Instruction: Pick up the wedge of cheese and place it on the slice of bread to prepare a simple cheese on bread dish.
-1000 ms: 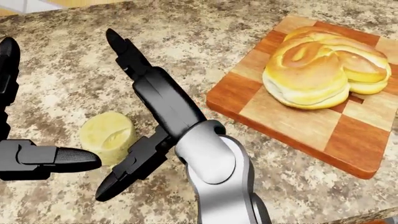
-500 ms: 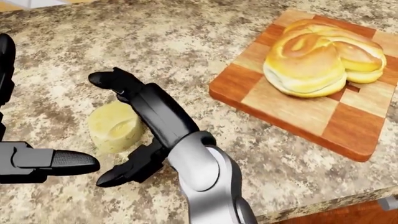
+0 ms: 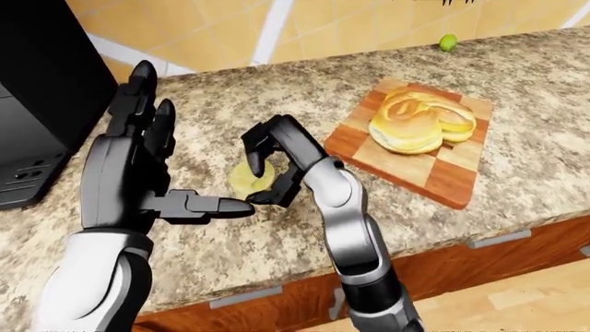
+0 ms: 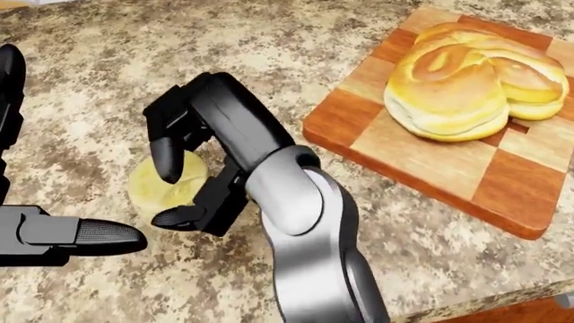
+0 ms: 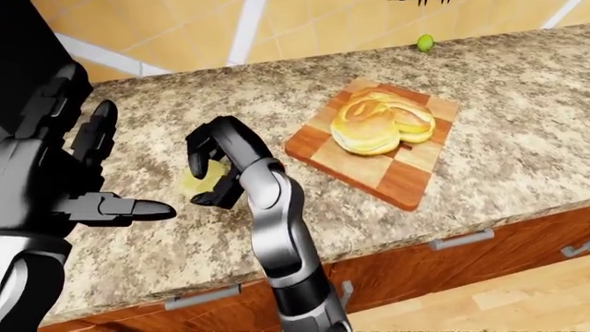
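Curling over the pale yellow, rounded lump of cheese (image 4: 166,185), my right hand (image 4: 184,176) has its black fingers (image 4: 167,156) hooked down onto the top of it while the thumb presses in low at the side nearest me in the head view, so the hand is grasping the cheese. The cheese sits on the speckled brown-and-cream granite desk (image 4: 89,87), its matte, slightly dimpled surface showing between the glossy black finger segments. I cannot tell whether it is lifted clear of the stone or resting on it.

My right forearm is a smooth silver-grey cylinder with a bulbous wrist joint, running down to the bottom of the head view.

My left hand (image 3: 138,166) is held up at the left of the left-eye view, released, with its long black fingers straight and pointing upward and the thumb stretched out flat toward the cheese, near it but not touching.

Well apart, to the right, lies the checkered wooden cutting board (image 4: 503,195) of light and reddish-brown squares, set at an angle on the desk. On it rests the golden, glossy-crusted bread (image 4: 457,87), a rounded, folded loaf with a paler underside.

A small green round fruit (image 3: 448,42) sits by the tan tiled wall (image 3: 360,28).
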{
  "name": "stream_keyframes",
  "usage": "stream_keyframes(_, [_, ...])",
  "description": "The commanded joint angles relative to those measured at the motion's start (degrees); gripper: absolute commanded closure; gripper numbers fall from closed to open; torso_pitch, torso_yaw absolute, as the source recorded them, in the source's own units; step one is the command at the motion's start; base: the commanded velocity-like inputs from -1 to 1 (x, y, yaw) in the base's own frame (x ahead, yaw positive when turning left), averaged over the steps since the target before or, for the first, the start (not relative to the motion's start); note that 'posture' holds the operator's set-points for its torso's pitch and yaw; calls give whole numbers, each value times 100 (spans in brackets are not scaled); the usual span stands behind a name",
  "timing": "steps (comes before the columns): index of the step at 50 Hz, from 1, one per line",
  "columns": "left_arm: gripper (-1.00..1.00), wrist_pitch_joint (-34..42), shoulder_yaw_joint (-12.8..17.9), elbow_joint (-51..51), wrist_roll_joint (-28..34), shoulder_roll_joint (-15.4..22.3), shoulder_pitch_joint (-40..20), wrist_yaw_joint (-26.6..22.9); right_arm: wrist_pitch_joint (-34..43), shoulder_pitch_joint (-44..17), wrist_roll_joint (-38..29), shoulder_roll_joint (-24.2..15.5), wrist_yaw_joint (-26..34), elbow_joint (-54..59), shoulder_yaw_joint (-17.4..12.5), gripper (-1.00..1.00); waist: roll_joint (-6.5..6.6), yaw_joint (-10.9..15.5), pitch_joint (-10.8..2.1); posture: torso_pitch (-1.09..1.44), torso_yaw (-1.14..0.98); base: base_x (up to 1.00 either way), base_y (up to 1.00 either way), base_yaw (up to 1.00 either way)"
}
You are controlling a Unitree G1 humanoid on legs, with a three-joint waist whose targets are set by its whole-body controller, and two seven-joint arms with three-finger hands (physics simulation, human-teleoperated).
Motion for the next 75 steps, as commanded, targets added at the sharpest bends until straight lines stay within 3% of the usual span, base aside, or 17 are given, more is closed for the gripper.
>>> stream_keyframes(1, [-100, -156, 57, -119, -73, 80, -117, 96, 134, -399, -3, 10, 29, -550, -59, 100, 42, -3, -165, 0, 0, 0, 0, 0])
stream_keyframes(9, [-100, -197, 30, -119, -140, 107, -67, 170, 706, -960, 196, -375, 116, -946, -399, 100, 25, -10, -117, 0, 0, 0, 0, 0])
stream_keyframes(18, [-100, -158, 4, -119, -127, 116, -122, 182, 794, -1726, 871, -1252, -567, -373, -1006, 100, 1, -7, -89, 0, 0, 0, 0, 0])
stream_keyframes(27, [-100, -66, 3, -119, -79, 103, -246, 149, 930, -2164, 1308, -1995, -985, -19, -1304, 100, -33, -10, -61, 0, 0, 0, 0, 0])
stream_keyframes(37, [-100, -138, 20, -119, -18, 62, -164, 92, 1067, -2583, 1647, -2546, -1240, 314, -1547, 100, -60, -10, -41, 0, 0, 0, 0, 0])
stream_keyframes(62, [-100, -97, -11, -119, 76, 35, -238, 51, 1701, -2564, 1984, -3783, -1047, 43, -2013, 100, -136, 26, -32, 0, 0, 0, 0, 0])
stream_keyframes(75, [-100, -219, -4, -119, 171, -26, -96, -43, 1656, -2411, 2196, -4211, -1026, 219, -2249, 100, -148, 31, -36, 0, 0, 0, 0, 0])
